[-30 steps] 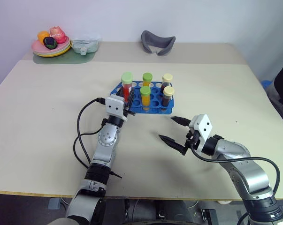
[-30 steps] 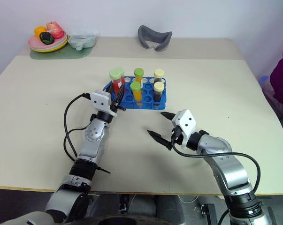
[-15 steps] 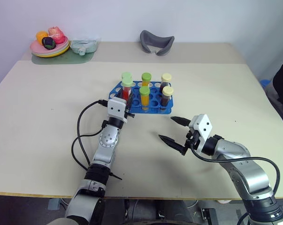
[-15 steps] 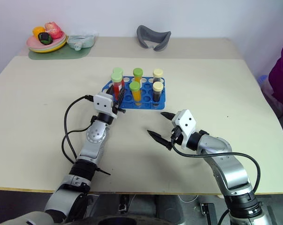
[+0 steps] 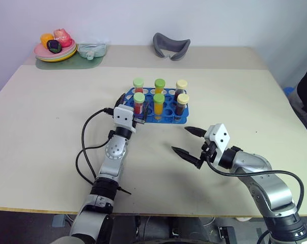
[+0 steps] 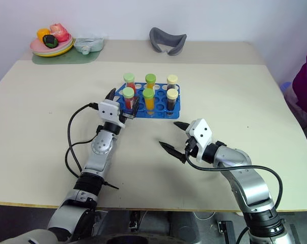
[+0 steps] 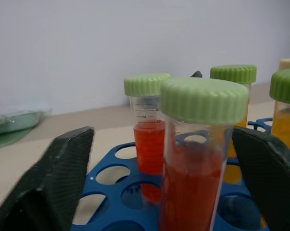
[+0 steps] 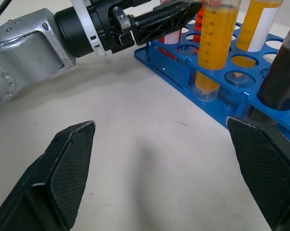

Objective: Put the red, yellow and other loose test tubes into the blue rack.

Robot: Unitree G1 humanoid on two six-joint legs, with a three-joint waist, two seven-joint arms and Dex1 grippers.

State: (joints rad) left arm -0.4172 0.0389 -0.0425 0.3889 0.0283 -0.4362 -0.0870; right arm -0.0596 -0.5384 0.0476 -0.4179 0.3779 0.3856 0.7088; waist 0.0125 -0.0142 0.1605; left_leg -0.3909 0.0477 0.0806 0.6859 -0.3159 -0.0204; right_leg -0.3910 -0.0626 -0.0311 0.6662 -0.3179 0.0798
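Released red tube (image 7: 195, 159) between parted fingers (image 7: 53, 183)

Beige table (image 5: 41, 117) — pale, perhaps lilac-tinted wall (image 5: 219, 20) behind

Prob. a lab or robot test room w/ plain white walls: a big beige table (image 5: 41, 127) carries a blue rack (image 5: 166, 118) of capped sample tubes. At the far edge sit a plate of what looks like toy food (image 5: 55, 47), a grey curved pad (image 5: 171, 46) and a clear packet (image 5: 92, 50). No home furnishings.
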